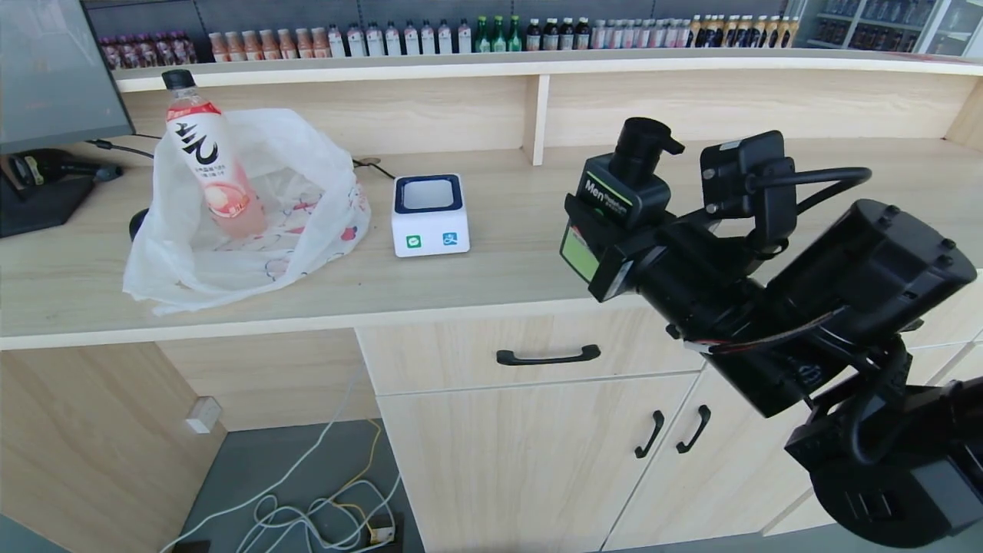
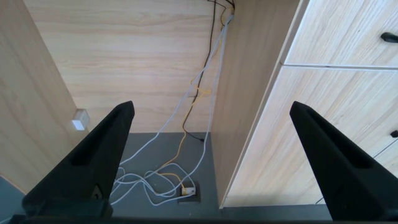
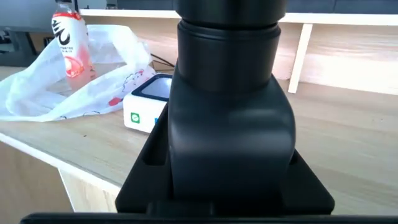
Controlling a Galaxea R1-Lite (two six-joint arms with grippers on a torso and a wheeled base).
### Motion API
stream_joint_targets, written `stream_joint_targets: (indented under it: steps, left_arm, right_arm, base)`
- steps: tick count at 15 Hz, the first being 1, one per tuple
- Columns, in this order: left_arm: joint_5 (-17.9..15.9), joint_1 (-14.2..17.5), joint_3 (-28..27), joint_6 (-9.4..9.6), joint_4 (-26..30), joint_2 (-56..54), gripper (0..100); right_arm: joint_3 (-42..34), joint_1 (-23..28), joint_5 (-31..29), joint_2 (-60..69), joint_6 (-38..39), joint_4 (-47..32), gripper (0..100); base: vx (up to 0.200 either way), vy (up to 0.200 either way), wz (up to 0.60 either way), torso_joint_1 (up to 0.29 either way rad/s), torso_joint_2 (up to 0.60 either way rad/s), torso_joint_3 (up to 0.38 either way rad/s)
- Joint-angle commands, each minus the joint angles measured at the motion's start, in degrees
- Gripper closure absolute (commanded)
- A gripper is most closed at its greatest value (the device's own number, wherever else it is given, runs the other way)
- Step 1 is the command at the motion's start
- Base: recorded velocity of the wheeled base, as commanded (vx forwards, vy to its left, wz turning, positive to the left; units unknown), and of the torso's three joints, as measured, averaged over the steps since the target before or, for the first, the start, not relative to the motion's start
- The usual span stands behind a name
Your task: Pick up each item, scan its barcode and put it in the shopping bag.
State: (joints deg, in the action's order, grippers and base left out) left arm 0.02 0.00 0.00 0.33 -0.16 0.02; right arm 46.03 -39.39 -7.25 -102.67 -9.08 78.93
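On the counter [image 1: 499, 269], the white scanner box [image 1: 430, 213] sat between the shopping bag [image 1: 307, 177] on the left and the dark pump bottle [image 1: 626, 196] I held on the right. The bag stood open, with a pink drink bottle [image 1: 215, 165] leaning inside it, cap up and to the left. A monitor [image 1: 54, 69] stood at the far left, and a row of bottles [image 1: 461, 34] lined the far shelf.

The right tool [image 1: 614, 257] was clamped on the pump bottle's lower body, over the counter's near edge. The bottle's long axis stood upright and its spout pointed right. The left tool [image 2: 211, 106] hung with its fingers apart above cables [image 2: 161, 180] on the floor.
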Motion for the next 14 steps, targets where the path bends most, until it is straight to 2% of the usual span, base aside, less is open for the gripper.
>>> stream_joint_targets:
  steps: [1, 4, 14]
  left_arm:
    - [0.1, 0.0, 0.0, 0.02, 0.0, 0.0, 0]
    - [0.1, 0.0, 0.0, -0.15, 0.0, 0.0, 0]
    - [0.1, 0.0, 0.0, -0.24, 0.0, 0.0, 0]
  right_arm:
    - [1.1, 1.0, 0.0, 0.1, 0.0, 0.2, 100]
    - [1.0, 3.0, 0.0, 0.8, 0.6, 0.8, 100]
    - [-1.6, 3.1, 0.0, 2.4, 3.0, 1.9, 100]
  base:
    - [0.0, 0.0, 0.0, 0.0, 0.0, 0.0]
    - [0.0, 0.0, 0.0, 0.0, 0.0, 0.0]
    - [0.0, 0.2, 0.0, 0.001, 0.0, 0.001]
